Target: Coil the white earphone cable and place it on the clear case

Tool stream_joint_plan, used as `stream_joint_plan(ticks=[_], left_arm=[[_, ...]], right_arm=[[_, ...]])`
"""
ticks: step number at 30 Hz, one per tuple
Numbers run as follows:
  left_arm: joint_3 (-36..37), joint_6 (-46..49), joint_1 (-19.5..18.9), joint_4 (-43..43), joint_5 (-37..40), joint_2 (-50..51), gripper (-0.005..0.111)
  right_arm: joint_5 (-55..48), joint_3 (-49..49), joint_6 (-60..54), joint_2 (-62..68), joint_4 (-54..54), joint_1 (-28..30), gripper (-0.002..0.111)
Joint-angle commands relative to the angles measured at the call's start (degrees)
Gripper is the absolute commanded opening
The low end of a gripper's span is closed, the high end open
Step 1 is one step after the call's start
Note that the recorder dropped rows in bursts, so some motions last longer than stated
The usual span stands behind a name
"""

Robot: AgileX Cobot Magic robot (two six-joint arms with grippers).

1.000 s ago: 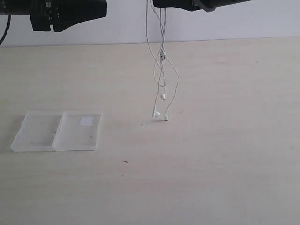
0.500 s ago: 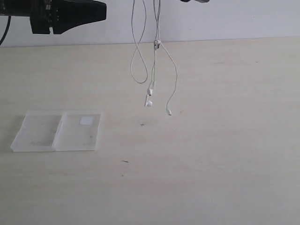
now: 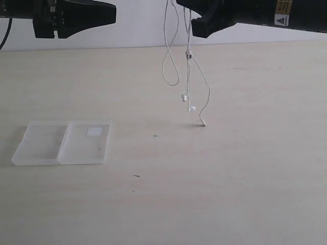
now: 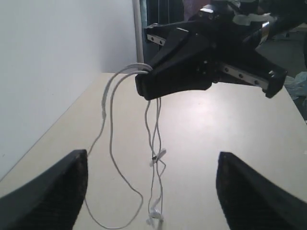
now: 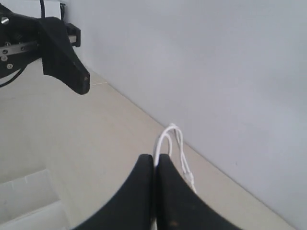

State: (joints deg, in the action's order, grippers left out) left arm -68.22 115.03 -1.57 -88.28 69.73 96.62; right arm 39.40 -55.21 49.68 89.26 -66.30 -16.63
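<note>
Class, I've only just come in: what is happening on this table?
The right gripper is shut on the white earphone cable and holds it above the table, the cable hanging in loose loops with its earbuds dangling. The left gripper is open, empty, raised nearby. The clear case lies opened flat on the table, on the left arm's side, with nothing on it.

Pale table (image 3: pixel 230 194) — clear case (image 3: pixel 84 145) lies flat on it, both halves open, left side.

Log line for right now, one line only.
right gripper: shut on white earphone cable hanging over table | left gripper: open, empty | clear case: open flat, cable not on it
</note>
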Motion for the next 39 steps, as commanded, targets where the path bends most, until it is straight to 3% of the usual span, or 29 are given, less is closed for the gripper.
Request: stream_joint_plan(ticks=[1, 5, 14, 18, 23, 30, 36, 39], left_arm=[[0.2, 0.2, -0.2, -0.5, 0.2, -0.6, 0.071], [0.2, 0.2, -0.2, -0.5, 0.2, -0.6, 0.071], [0.2, 0.2, -0.2, -0.5, 0.2, -0.6, 0.071], [0.2, 0.2, -0.2, -0.5, 0.2, -0.6, 0.071], [0.2, 0.2, -0.2, -0.5, 0.2, -0.6, 0.071], [0.2, 0.2, -0.2, -0.5, 0.2, -0.6, 0.071], [0.2, 0.2, -0.2, -0.5, 0.2, -0.6, 0.071], [0.2, 0.2, -0.2, -0.5, 0.2, -0.6, 0.071]], right_arm=[[-0.4, 2.8, -12.3, -0.6, 5.4, -0.4, 0.000], [-1.1, 6.5, -27.9, -0.6, 16.9, -2.2, 0.000], [-0.7, 10.8, -30.3, -0.6, 24.1, -5.5, 0.000], [-0.8, 13.7, -35.2, -0.6, 30.7, -7.2, 0.000], [-4.7, 16.4, -33.7, -1.2, 38.5, -10.4, 0.000], [-10.0, 16.6, -28.3, -3.3, 35.9, -14.0, 0.000], [-1.8, 16.5, -16.9, -5.0, 19.3, -14.0, 0.000], [3.3, 16.5, -18.3, -5.1, 18.8, -14.0, 0.000]])
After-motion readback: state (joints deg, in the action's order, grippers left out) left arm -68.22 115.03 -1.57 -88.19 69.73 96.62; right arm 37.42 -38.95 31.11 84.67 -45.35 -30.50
